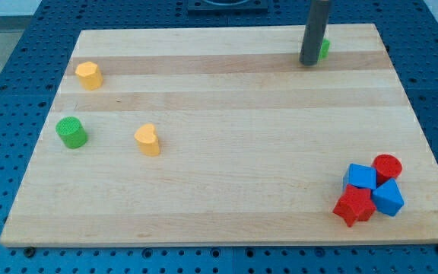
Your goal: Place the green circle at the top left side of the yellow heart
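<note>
green circle (71, 132): far view's left of board, mid height; round cyl, upright. Sits to view's left of yellow heart, a touch higher, near but apart, not touching.
yellow block (89, 75): upper left, above green circle, well apart from it; hexagonal.
yellow heart (148, 140): left-centre, to view's right of green circle & slightly lower; stands alone.
board (226, 167): pale wood planks, fills most of view; blue perforated surface (6, 46) around it.
my tip (309, 63): view's top, right of centre, near board's top edge; end of dark rod coming down from above. Well apart from green circle & yellow heart.
gripper state: no jaws, just a rod; holds nothing.
small green block (324, 49): just beside rod on view's right, mostly hidden behind it; shape can't tell, contact can't tell.
red star (353, 205): bottom right, leftmost of cluster, touching both blue blocks.
blue cube (361, 177): above red star, in cluster.
red circle (387, 166): top right of cluster, next to blue cube.
second blue block (388, 198): right of red star, under red circle; triangular.
</note>
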`<state>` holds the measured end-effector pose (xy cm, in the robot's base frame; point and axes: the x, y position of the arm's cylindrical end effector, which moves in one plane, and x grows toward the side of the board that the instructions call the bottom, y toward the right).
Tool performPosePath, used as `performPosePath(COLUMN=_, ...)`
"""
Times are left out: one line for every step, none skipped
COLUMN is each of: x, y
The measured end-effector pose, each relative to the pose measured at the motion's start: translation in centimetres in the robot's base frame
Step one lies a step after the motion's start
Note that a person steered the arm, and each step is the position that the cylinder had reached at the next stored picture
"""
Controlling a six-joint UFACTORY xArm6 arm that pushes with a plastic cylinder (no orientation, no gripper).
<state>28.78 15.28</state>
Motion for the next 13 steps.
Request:
performPosePath(x=-0.8, y=0.7)
performPosePath(x=-3.4, y=2.3)
performPosePath(x=-4.3, y=2.9)
performPosePath(x=0.9, y=2.9)
performPosePath(x=7.5, y=0.4)
performPosePath(x=13.1, y=-6.5)
performPosePath(x=18.7, y=-12.1)
performPosePath(x=24.4, y=-21.8)
performPosePath(x=27.0, y=-34.6)
performPosePath(x=25.5, y=-45.5)
performPosePath(x=23.4, y=-45.7)
performPosePath(x=19.8, y=-41.5)
performPosePath(x=15.8, y=-35.3)
